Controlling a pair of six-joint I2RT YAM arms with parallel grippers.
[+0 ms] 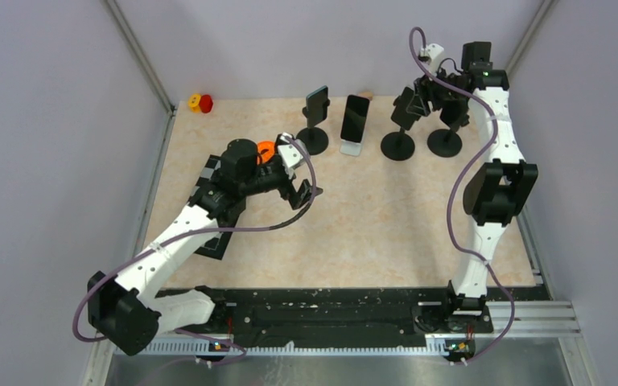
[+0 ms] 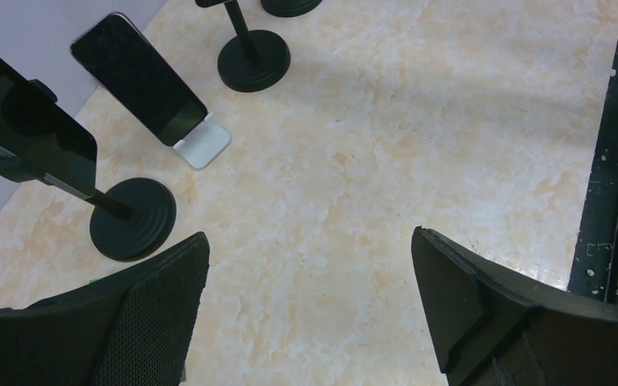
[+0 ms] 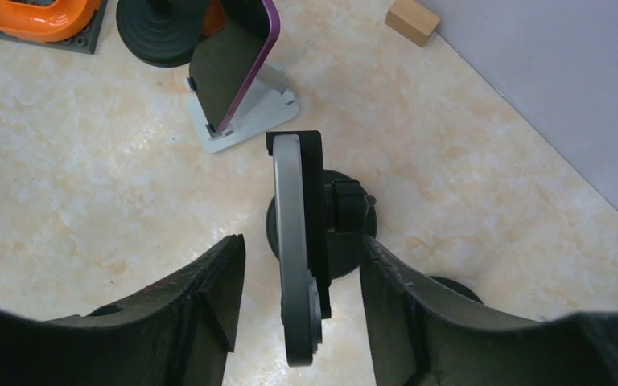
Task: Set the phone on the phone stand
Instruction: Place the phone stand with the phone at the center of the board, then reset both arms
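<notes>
Straddling the phone (image 3: pixel 290 201), edge-on in its phone stand (image 3: pixel 346 213), long axis running out between right gripper (image 3: pixel 302 241) fingers, parted off both faces; left gripper (image 2: pixel 310 237) gaping empty, well apart.

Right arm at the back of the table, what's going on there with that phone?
The right gripper straddles a silver-edged phone that sits in a black phone stand. Its fingers are apart and clear of both sides, so the stand alone carries the phone. The left gripper hangs open over bare table, holding nothing.
</notes>
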